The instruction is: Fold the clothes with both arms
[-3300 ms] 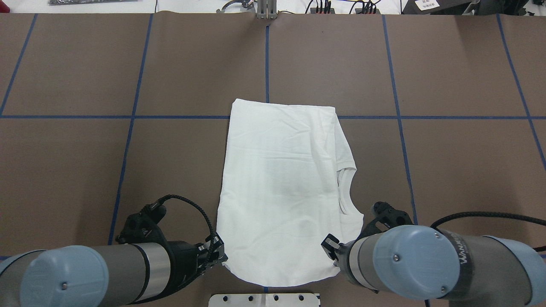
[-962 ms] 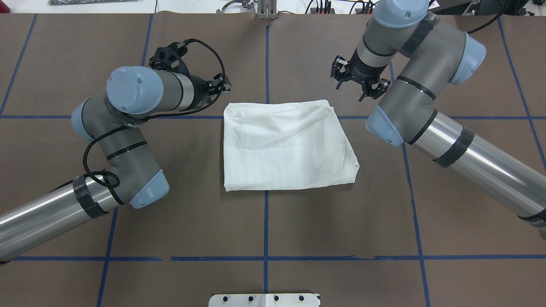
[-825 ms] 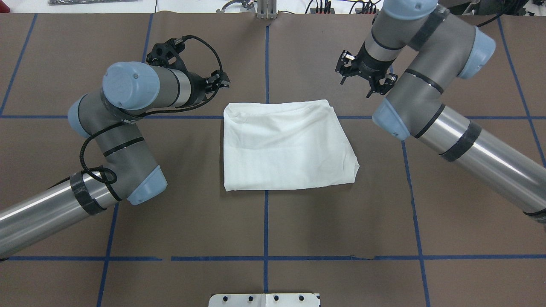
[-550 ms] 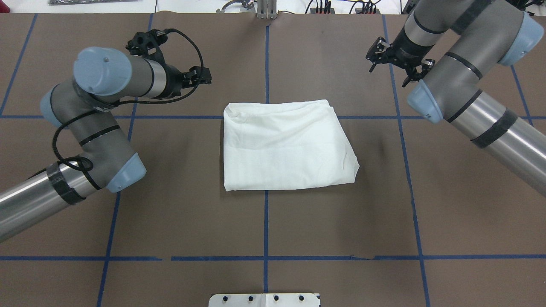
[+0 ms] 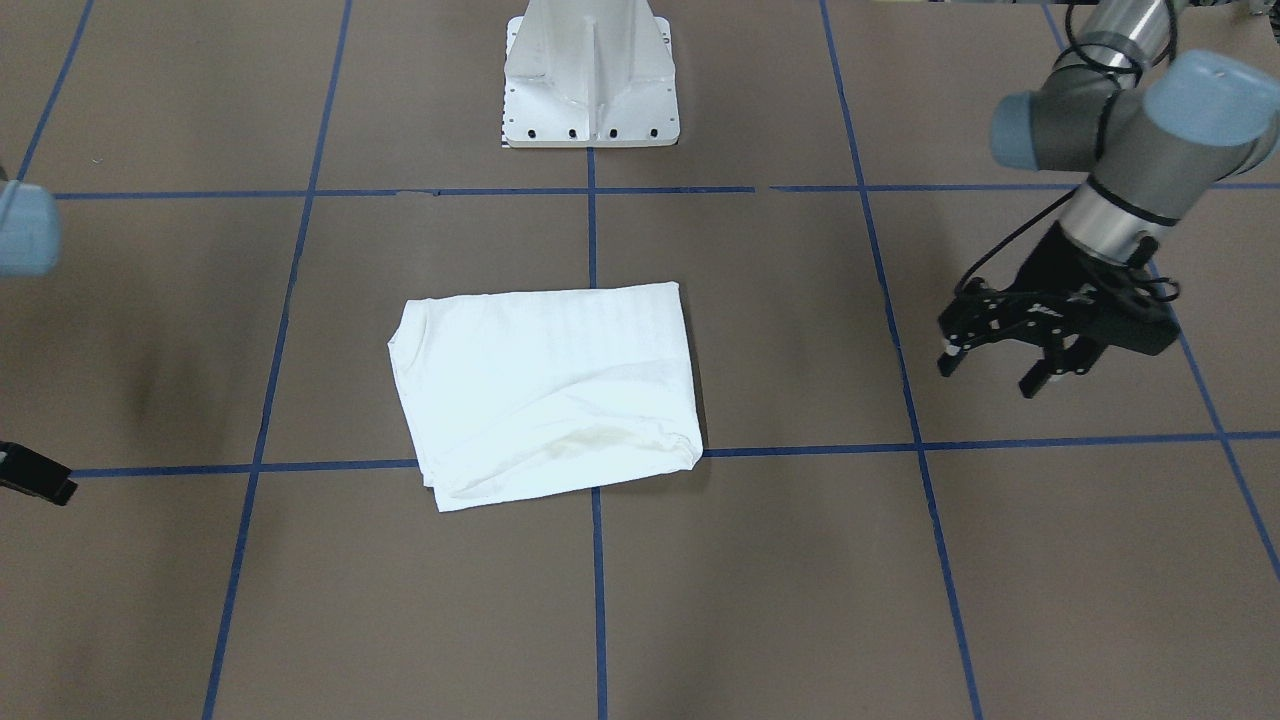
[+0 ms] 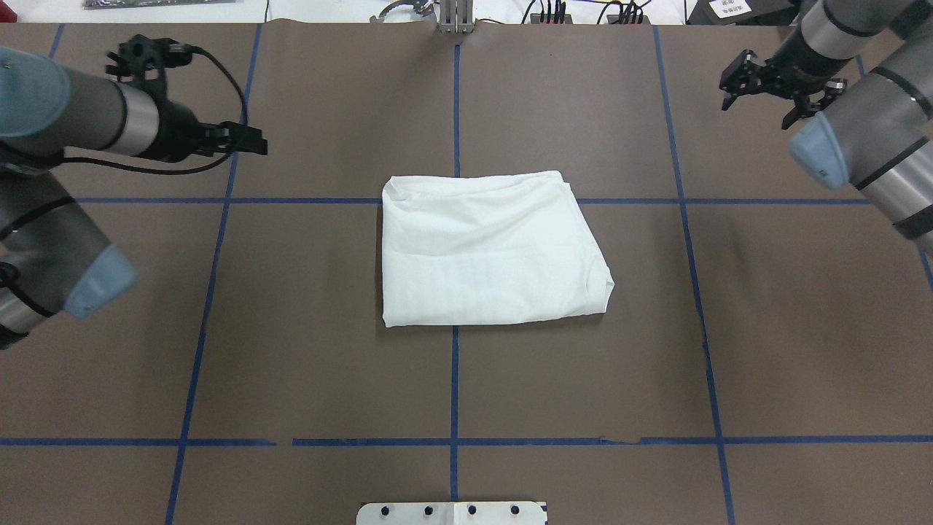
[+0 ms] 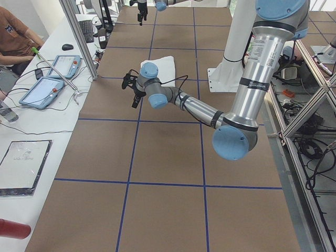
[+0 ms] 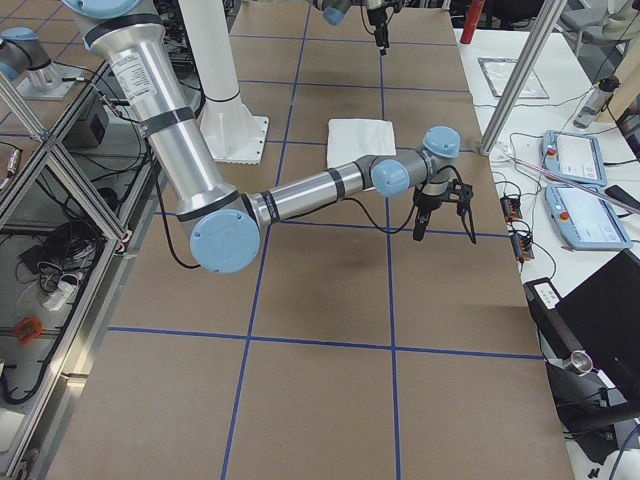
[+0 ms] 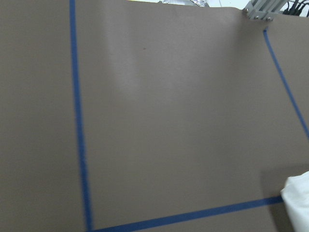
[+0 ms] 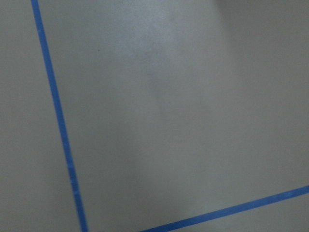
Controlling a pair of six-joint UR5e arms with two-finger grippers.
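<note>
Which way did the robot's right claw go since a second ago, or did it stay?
Yes, it moved. In the overhead view the right gripper went rightward, crossing the blue tape line, away from the folded shirt.

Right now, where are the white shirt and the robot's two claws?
white shirt [image 6: 488,251]: overhead view, middle of the folded cloth.
left gripper [image 5: 988,378]: front-facing view, midway between its open fingertips.
right gripper [image 6: 756,115]: overhead view, midway between its open fingertips.

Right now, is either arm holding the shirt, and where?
Nothing is held. The jaws of the left arm and right arm are open and empty, off to either side of the folded shirt.
</note>
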